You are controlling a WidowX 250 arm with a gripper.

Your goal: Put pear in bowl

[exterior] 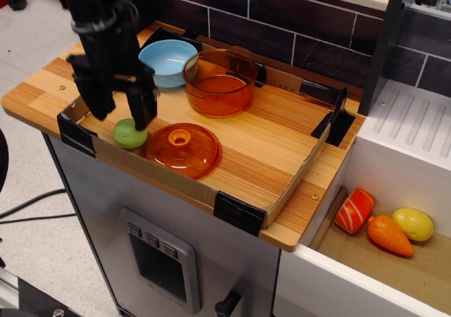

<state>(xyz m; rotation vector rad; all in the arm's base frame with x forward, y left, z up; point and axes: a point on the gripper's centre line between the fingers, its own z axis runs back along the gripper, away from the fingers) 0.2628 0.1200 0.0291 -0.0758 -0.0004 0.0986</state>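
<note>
Your gripper (pixel 121 110) hangs w/ fingers spread apart, nothing held, the pear (pixel 130 134) on the tray floor just below and a touch right, seemingly not yet between them; bowl (pixel 166 63) sits behind

Wooden counter (pixel 42 91) under jaws, light striped grain, atop grey metal cabinet (pixel 141 211) w/ dark recessed panel (pixel 161 264) below jaws. Dark tiled wall (pixel 296 28) behind & right of jaws, pale grout lines. White sink unit (pixel 409 130) far right, ribbed drainboard, cardboard-lined basin. Pale speckled floor (pixel 28 42) left of jaws; black cable (pixel 28 204) trailing lower left. Even indoor light, soft shadows.
</note>
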